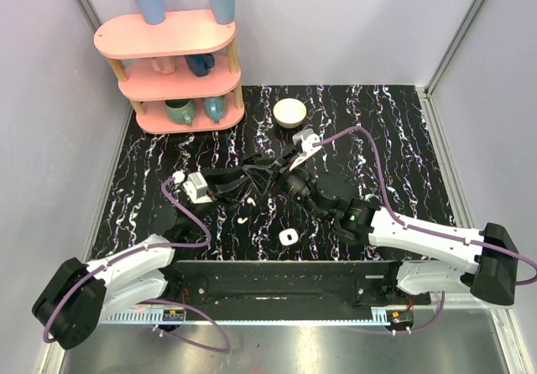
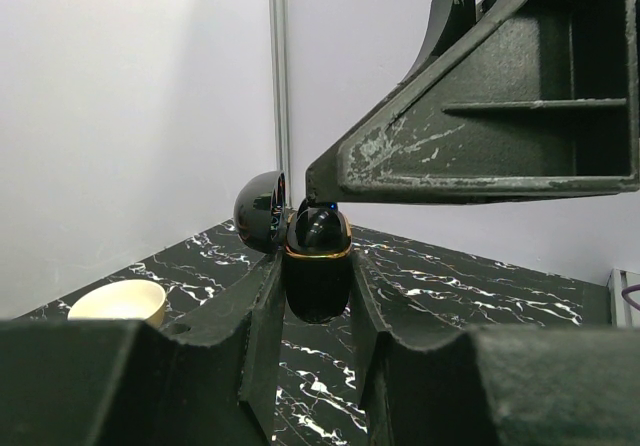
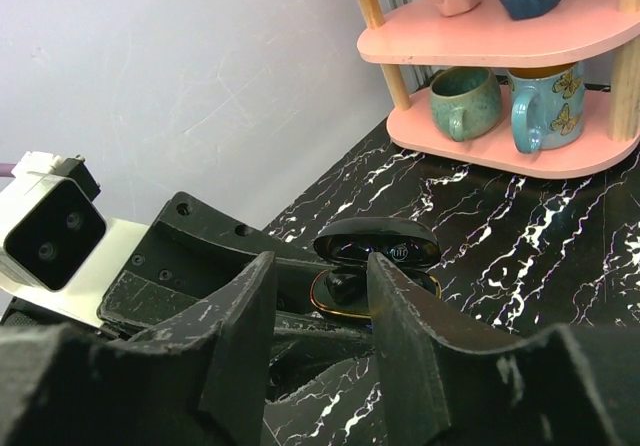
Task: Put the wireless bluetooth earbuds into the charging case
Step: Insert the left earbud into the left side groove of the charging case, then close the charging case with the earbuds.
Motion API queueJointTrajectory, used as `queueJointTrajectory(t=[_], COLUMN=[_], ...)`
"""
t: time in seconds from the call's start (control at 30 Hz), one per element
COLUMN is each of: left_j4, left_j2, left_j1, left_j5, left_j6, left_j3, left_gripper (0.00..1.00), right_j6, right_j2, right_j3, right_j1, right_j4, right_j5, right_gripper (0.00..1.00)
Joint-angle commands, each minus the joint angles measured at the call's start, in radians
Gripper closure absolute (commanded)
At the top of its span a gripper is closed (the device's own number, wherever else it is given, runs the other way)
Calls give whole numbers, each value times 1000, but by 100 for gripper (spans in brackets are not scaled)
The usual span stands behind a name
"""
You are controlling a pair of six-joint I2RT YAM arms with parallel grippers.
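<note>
left jaws clamp charging case (image 2: pixel 317 266)

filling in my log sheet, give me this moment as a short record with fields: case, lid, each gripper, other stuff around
charging case: black, glossy, clamped between the left fingers
lid: open
inside case: one dark rounded piece shows, perhaps an earbud; the rest is hidden
left gripper: shut on the charging case
right gripper: open, holding nothing, close by the case's opening
other: cream bowl; pink shelf with mugs
</note>
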Motion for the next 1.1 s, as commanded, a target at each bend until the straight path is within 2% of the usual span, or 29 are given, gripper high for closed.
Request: queueJointTrajectory(t=[0.0,0.37,0.5,0.6,0.63,0.77,0.9,0.97,1.07], left_j4=[278,266,234,199,194,105,64,42,-46], left_j2=[-14,-8,-13,-20,-24,-54,-59,-63,-79], left_j1=[-3,-3,-3,-3,-3,-5,-15,-19,-26], left_j5=[-4,1,21,70,89,188,266,289,327], left_j6=[5,15,30,53,59,96,131,133,157], left_j3=[0,-14,-15,-14,-11,12,31,46,73], left_gripper=[100,100,100,100,100,100,100,100,100], right_j6=[-40,-86,-79,-65,-57,-51,36,116,147], right_j2=[-28,-85,-102,-80,-68,-7,24,47,104], right_j3=[43,49,67,142,171,308,391,437,534], right_j1=[-7,-7,-6,-8,-10,-34,-95,-143,-175], right_j4=[-7,12,-31,-158,-256,-471,-595,-712,-827], right_j5=[49,49,133,256,290,309,189,166,34], right_gripper=[49,43,41,29,26,21,21,21,21])
